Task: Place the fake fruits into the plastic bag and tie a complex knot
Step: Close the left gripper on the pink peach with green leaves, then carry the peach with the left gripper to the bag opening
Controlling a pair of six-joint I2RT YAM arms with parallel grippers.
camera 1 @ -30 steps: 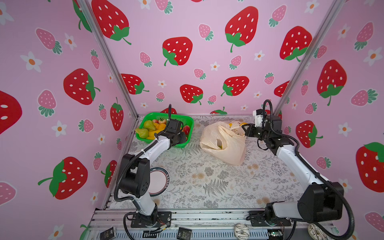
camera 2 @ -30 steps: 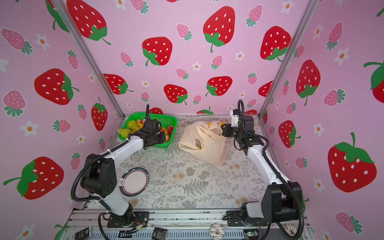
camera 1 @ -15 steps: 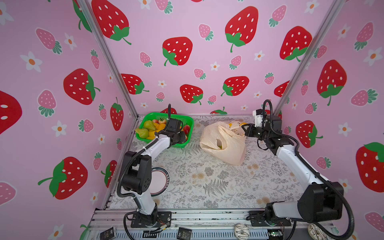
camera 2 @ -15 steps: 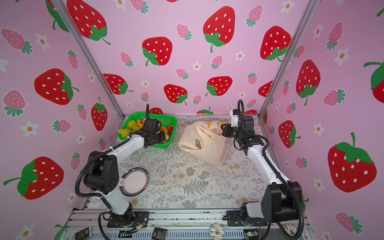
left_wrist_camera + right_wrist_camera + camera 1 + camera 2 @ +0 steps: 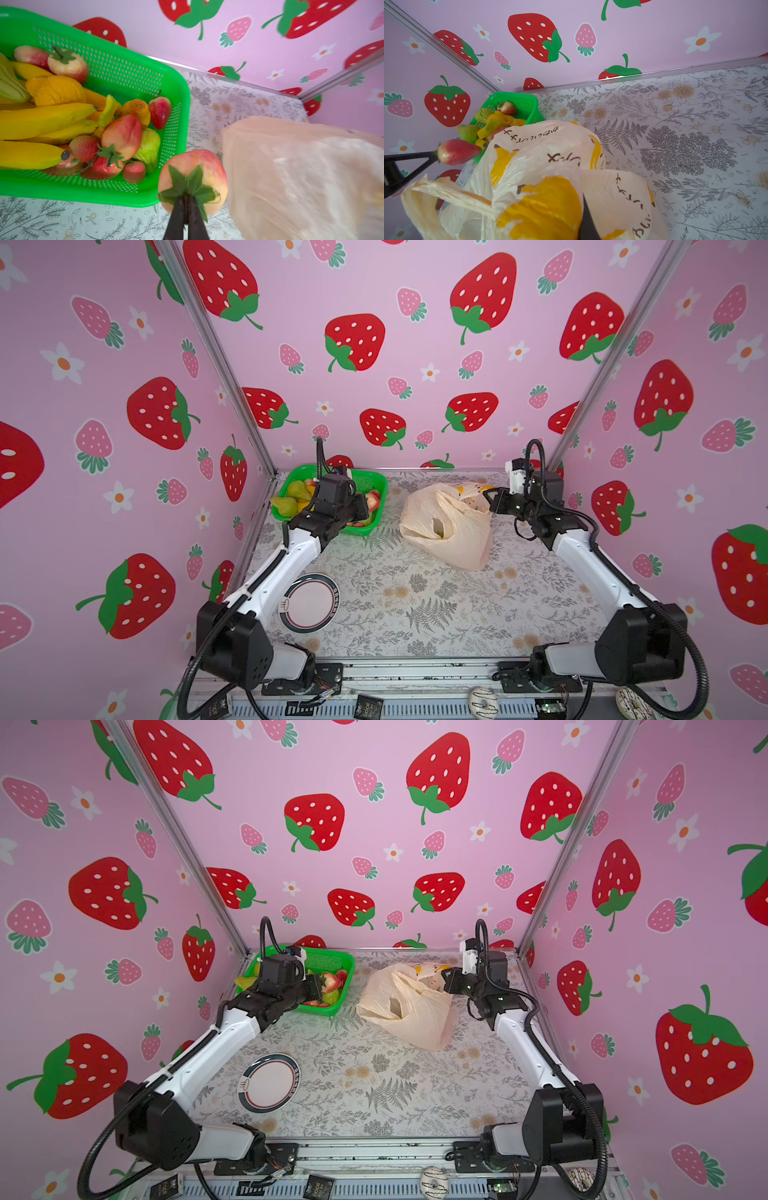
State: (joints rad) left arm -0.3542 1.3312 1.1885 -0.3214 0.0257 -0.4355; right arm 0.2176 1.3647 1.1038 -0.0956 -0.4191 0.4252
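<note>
My left gripper (image 5: 187, 196) is shut on the green leafy top of a red-pink apple (image 5: 193, 176). The apple hangs just off the basket's corner, beside the plastic bag (image 5: 301, 176). In both top views this gripper (image 5: 368, 506) (image 5: 321, 986) sits at the basket's right end. The peach bag (image 5: 449, 531) (image 5: 411, 1015) lies slumped with its mouth open towards the basket. My right gripper (image 5: 491, 499) (image 5: 446, 982) is shut on the bag's rim (image 5: 550, 197), which covers its fingers. Several fake fruits (image 5: 41, 120), among them bananas, strawberries and pears, fill the basket.
The green mesh basket (image 5: 357, 532) (image 5: 328, 961) (image 5: 124, 72) stands at the back left against the wall. A round plate (image 5: 309, 603) (image 5: 270, 1083) lies front left near the left arm's base. Pink walls close three sides.
The left gripper's jaws have closed on the apple's leafy top, and the arm has risen clearly. The right arm and the bag have not moved.
</note>
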